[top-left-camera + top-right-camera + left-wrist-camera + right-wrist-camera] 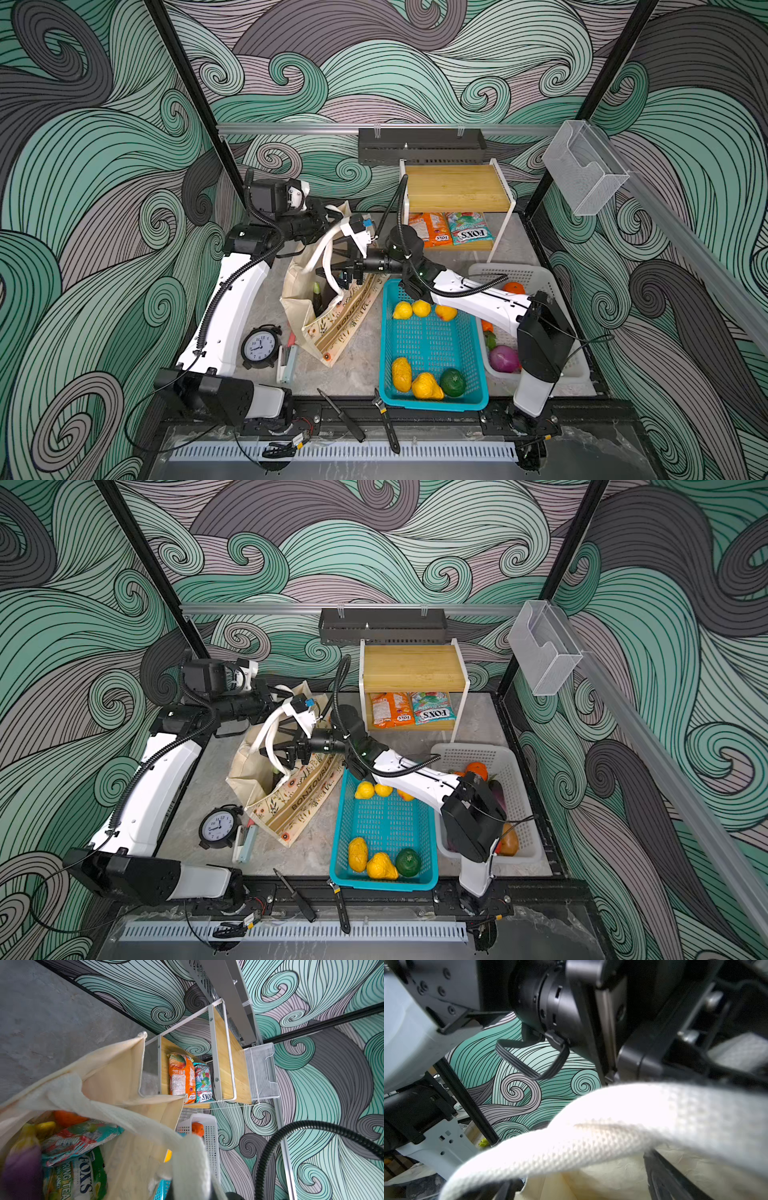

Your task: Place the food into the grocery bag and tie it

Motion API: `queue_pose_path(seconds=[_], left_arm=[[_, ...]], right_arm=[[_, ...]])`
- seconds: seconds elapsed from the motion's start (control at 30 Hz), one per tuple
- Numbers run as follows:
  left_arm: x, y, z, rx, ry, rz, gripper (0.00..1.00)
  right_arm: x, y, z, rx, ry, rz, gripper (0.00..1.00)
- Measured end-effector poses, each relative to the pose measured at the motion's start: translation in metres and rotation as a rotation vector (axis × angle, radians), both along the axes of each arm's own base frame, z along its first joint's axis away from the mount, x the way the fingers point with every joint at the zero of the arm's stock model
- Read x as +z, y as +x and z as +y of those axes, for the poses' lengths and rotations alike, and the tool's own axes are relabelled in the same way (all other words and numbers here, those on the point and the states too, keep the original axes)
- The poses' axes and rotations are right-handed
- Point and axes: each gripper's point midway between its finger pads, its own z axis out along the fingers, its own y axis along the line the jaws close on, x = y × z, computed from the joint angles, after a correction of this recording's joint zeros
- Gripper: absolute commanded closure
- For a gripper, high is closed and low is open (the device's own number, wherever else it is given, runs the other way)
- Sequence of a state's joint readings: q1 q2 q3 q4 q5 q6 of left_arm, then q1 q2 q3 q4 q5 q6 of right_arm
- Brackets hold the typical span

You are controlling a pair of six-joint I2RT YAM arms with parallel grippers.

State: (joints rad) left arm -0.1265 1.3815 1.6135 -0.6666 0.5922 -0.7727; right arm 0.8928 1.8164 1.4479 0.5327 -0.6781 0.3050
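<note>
Canvas grocery bag [296,291]; right gripper [332,271] spread around handle [591,1126].

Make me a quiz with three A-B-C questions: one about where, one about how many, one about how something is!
1. Where is the alarm clock? A in the teal basket; B on the table beside the grocery bag; C in the white basket.
2. How many snack packets lie under the wooden shelf top? A two; B four; C none.
3. The bag's mouth is: A tied shut; B open; C zipped.
Answers: B, it stands by the bag; A, one orange, one teal; B, food shows inside.
</note>
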Motion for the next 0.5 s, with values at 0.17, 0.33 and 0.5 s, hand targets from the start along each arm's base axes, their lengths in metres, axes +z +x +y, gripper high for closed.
queue_pose_path(seconds=[0.17, 0.33, 0.5], left_arm=[[-0.002, -0.002, 0.0, -0.012, 0.016, -0.008, 1.0], [-0.008, -0.007, 0.007, -0.001, 0.062, -0.007, 1.0], [-0.008, -0.014, 0.009, 0.003, 0.076, -0.021, 1.0]], right_arm=[[0.008, 0.006, 0.011, -0.002, 0.017, 0.006, 0.08], [0.008, 0.006, 0.014, -0.002, 0.021, 0.043, 0.2], [0.014, 0.009, 0.017, -0.008, 0.039, 0.067, 0.39]])
